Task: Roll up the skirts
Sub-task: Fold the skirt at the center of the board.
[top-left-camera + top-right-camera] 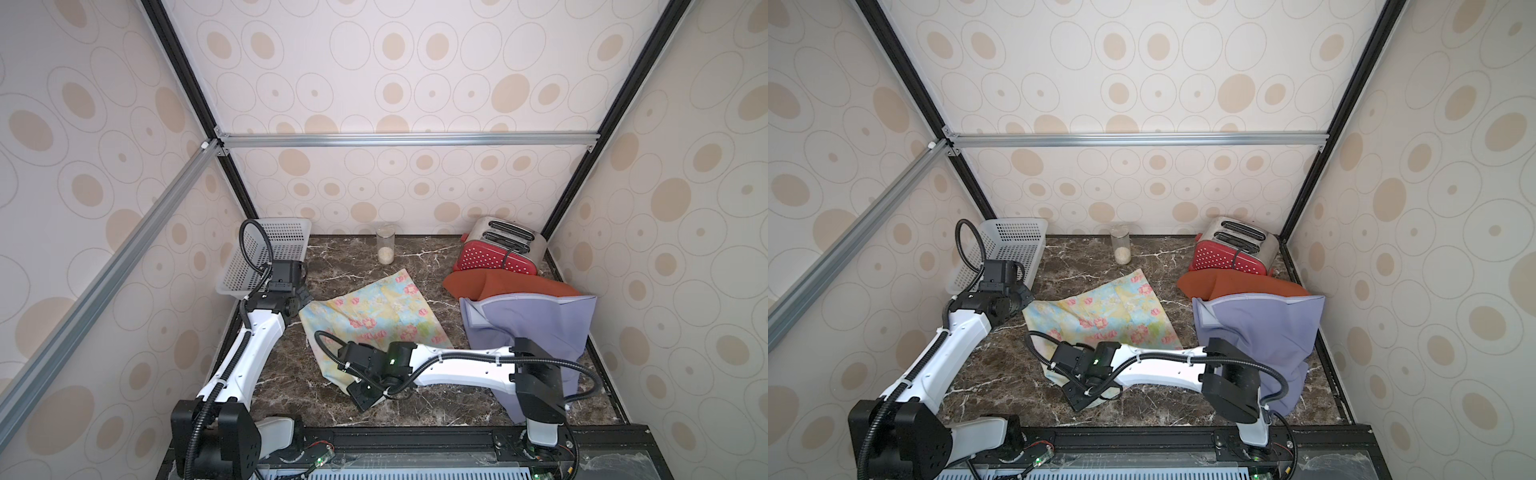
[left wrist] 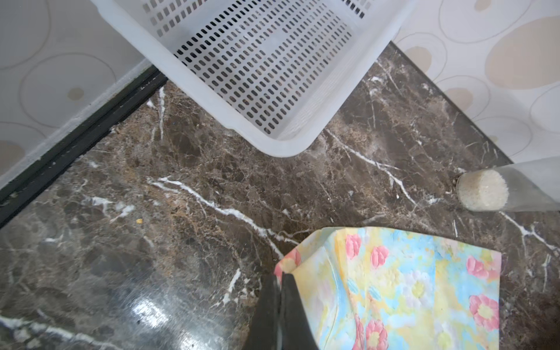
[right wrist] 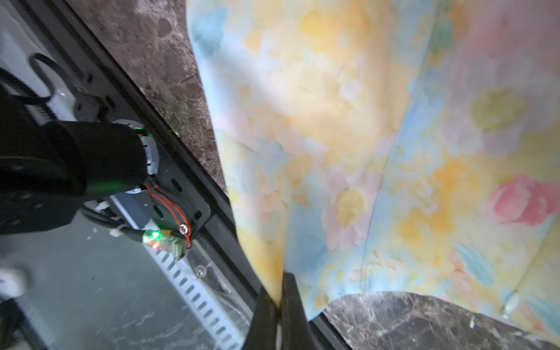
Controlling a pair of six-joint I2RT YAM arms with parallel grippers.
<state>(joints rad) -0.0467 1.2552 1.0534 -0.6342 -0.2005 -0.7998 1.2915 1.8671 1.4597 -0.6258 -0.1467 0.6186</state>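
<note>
Right pincer (image 3: pixel 277 292) sits closest to my lens in its wrist view, both black fingers pressed together on a hem fold of the pale yellow, blue and pink floral skirt (image 3: pixel 363 151). That is the skirt's front corner. My left pincer (image 2: pixel 280 277) is likewise clamped, biting the left corner of the same cloth.

Held up along its edge between the two grips, the floral skirt (image 1: pixel 374 311) spreads over the middle of the dark brown marble-patterned desk (image 1: pixel 291 374) as a slanted four-cornered sheet. One corner points back toward the jar and the opposite one comes forward to my right pincer. It looks about as wide as it is deep, so I cannot tell a clear long axis.

Further right, the plain lavender-purple cloth skirt (image 1: pixel 540 324) drapes along the right wall with its long axis running front to back, partly behind my right arm. Its far edge overlaps the plain rust-orange cloth skirt (image 1: pixel 498 284), which stretches left to right, touching the red white-dotted steel toaster (image 1: pixel 496 253). The toaster's two slots are dark.

At the back stands an upright clear glass jar (image 1: pixel 385 249) with a low layer of white grains. In the back left corner, the white perforated plastic basket (image 2: pixel 272 145) leans tilted, showing only its own slotted floor.
</note>
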